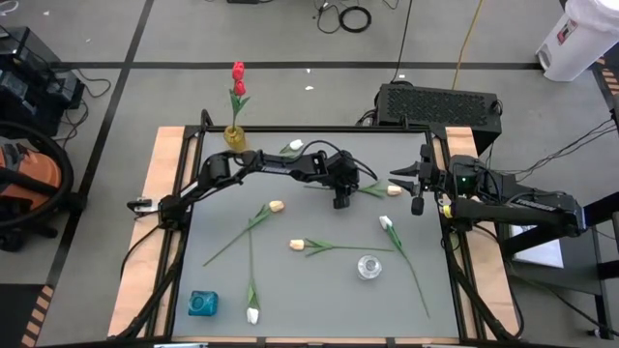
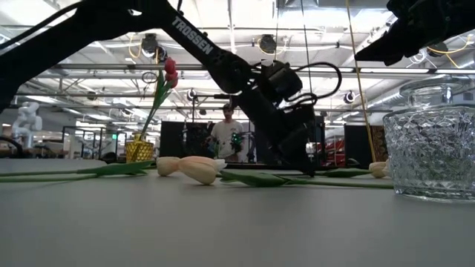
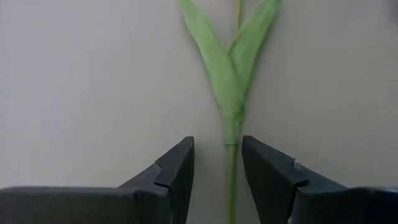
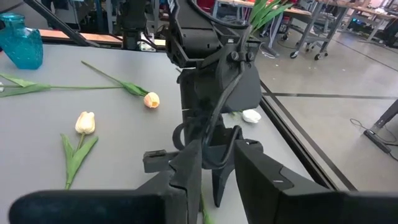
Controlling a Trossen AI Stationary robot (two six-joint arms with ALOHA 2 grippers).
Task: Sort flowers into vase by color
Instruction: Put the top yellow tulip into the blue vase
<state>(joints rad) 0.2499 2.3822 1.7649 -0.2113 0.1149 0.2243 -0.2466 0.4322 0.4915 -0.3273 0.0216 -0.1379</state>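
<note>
My left gripper (image 1: 340,200) points down at the table's middle, open. In the left wrist view its fingers (image 3: 177,168) stand on either side of a green stem (image 3: 231,180), just below the leaves (image 3: 227,62), without touching it. That stem belongs to a cream tulip (image 1: 392,190) lying flat. My right gripper (image 1: 418,186) hovers open near the right edge, facing the left gripper (image 4: 214,149). Several other cream and white tulips lie on the table: (image 1: 276,206), (image 1: 298,246), (image 1: 386,222), (image 1: 252,314), (image 1: 295,147). Red tulips (image 1: 238,72) stand in a yellow vase (image 1: 235,137).
A blue vase (image 1: 202,304) stands near the table's near left corner. A clear glass vase (image 1: 368,266) stands toward the near right and looms large in the low view (image 2: 434,141). A person (image 2: 226,133) stands far behind the table.
</note>
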